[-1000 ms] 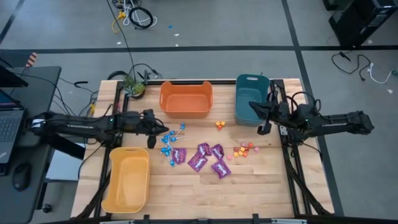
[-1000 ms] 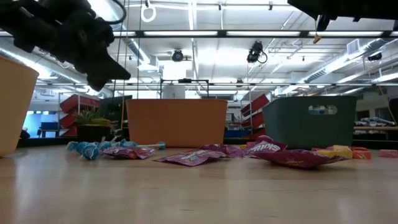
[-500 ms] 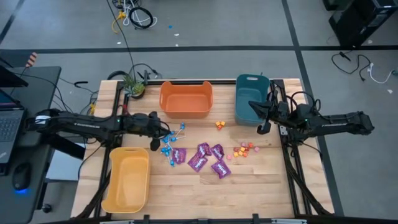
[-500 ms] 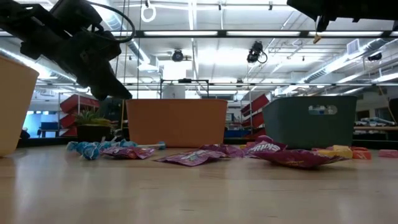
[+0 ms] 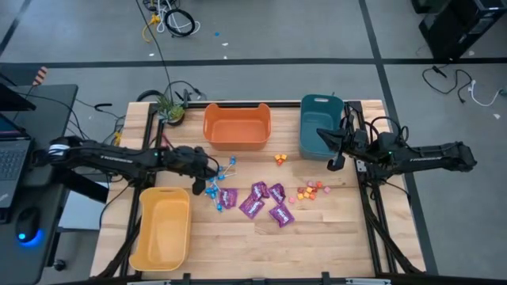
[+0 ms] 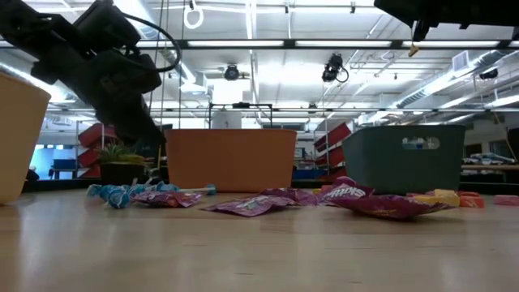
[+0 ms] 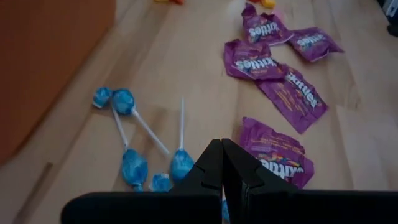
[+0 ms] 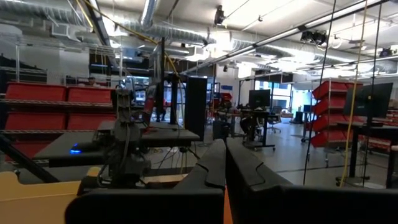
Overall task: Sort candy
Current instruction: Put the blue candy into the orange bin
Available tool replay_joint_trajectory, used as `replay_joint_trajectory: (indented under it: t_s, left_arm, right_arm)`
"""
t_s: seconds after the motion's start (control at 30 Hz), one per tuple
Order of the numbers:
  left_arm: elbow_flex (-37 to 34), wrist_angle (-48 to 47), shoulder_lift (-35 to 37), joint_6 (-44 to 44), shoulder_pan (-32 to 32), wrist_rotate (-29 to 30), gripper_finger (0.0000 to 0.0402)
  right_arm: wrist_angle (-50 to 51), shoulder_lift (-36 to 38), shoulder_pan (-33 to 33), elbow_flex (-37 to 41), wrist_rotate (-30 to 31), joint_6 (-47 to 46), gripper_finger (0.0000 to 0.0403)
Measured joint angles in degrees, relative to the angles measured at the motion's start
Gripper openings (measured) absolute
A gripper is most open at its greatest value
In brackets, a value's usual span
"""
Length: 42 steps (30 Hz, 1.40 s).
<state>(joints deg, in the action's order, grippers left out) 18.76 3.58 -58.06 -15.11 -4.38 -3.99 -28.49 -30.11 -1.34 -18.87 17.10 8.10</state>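
High view: left gripper pinched shut, empty, right over blue lollipops; sticks point in different directions. Right gripper shut, waits by teal bin, farther off

Closed left end effector above blue lollipops, purple packets beside, orange bin nearby

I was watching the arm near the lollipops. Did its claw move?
Yes. The left claw slid toward the blue lollipops, ending closer to the yellow bin side, below the orange bin.
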Motion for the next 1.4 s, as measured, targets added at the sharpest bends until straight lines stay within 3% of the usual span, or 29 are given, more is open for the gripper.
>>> replay_joint_trajectory:
  t_s: [0.37,0.77,1.1,1.4]
  left_arm:
    - [0.0,-0.5,-2.4,-1.8,0.0,1.4,0.0001]
    - [0.0,-11.1,-2.3,-12.4,0.0,5.5,0.0001]
    - [0.0,-15.7,-2.3,-15.1,-0.4,10.1,0.0002]
    - [0.0,-16.4,-2.3,-14.9,-1.0,9.8,0.0004]
  right_arm:
    - [0.0,0.0,0.0,0.0,0.0,0.0,0.0]
    - [0.2,0.0,0.0,0.0,0.0,0.8,0.0]
    - [0.2,0.0,0.0,0.0,0.0,0.9,0.0]
    - [0.2,0.0,0.0,0.0,0.0,0.9,0.0]
